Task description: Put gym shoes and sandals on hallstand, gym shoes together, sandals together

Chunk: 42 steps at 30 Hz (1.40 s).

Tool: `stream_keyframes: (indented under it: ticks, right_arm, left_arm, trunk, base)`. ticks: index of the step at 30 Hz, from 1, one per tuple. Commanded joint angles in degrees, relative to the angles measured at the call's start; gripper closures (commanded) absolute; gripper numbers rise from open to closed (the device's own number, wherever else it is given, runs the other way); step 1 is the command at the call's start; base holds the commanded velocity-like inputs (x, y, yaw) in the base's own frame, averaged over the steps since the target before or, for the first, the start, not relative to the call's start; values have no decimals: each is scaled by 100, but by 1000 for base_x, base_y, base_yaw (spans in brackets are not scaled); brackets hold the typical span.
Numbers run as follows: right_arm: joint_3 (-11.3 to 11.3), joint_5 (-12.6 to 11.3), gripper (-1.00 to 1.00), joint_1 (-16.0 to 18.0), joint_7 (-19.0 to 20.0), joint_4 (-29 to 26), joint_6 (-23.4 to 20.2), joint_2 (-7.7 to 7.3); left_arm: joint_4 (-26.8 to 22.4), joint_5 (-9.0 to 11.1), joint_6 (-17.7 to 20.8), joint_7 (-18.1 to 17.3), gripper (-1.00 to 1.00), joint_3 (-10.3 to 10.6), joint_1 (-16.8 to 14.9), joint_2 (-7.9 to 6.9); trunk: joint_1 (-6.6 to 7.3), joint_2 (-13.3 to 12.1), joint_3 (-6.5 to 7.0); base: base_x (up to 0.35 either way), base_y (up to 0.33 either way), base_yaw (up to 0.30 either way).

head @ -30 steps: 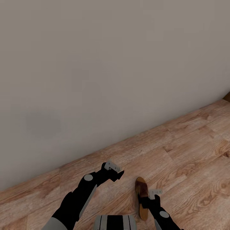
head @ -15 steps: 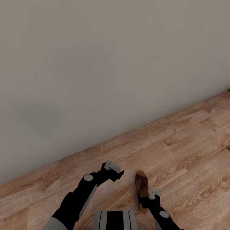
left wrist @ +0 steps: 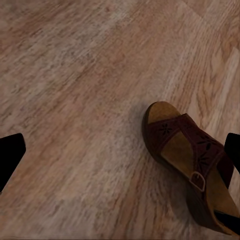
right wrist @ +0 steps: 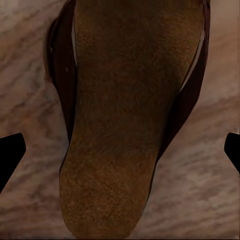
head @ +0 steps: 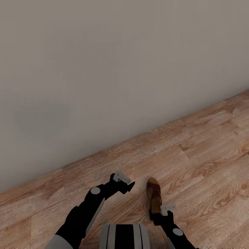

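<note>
While our right hand hangs spread over its heel, one brown leather sandal with a suede-like tan insole lies flat on the wood-grain plank floor. Our left hand hovers beside it, released. Beyond rises a plain matte wall.

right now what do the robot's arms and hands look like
Both arms are matte black with round light-grey joint discs. The left arm carries a long pale grey panel along its forearm and turns grey near the shoulder. Each ends in a light grey wrist bracket with dark, pointed fingers: left hand, right hand. No cables or markings show.
</note>
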<state>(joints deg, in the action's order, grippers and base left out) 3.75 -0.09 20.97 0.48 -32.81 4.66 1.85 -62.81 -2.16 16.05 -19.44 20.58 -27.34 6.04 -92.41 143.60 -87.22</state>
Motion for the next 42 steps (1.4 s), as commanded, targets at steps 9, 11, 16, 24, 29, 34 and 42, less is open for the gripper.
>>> stream_keyframes:
  ticks: [9,11,16,24,29,34,42]
  right_arm:
    - [3,0,-100,3,5,3,18,-1]
    - [3,0,-100,3,5,0,18,-1]
    - [3,0,-100,3,5,-18,18,-1]
    - [3,0,-100,3,5,-20,18,-1]
    - [3,0,-100,3,5,-17,18,-1]
    - [3,0,-100,3,5,-13,18,-1]
    - [3,0,-100,3,5,-14,18,-1]
  left_arm:
    - [-20,-21,29,-25,-100,-8,-15,1]
    - [-20,-21,29,-25,-100,-6,-16,1]
    - [-21,-21,28,-25,-100,-6,-23,0]
    - [-21,-21,29,-24,-100,-9,-25,-2]
    - [-21,-21,29,-24,-100,-9,-24,-2]
    - [-21,-21,29,-24,-100,-9,-26,0]
    - [-21,-21,23,-23,-100,-6,-24,-1]
  trunk:
    - [-22,13,-288]
    - [-27,16,-351]
    - [-32,19,-434]
    - [-32,19,-441]
    - [-32,19,-442]
    - [-32,19,-443]
    - [-43,24,-563]
  base:
    - [0,0,0]
    - [0,0,0]
    - [0,0,0]
    - [0,0,0]
    - [0,0,0]
    - [0,0,1]
    - [0,0,43]
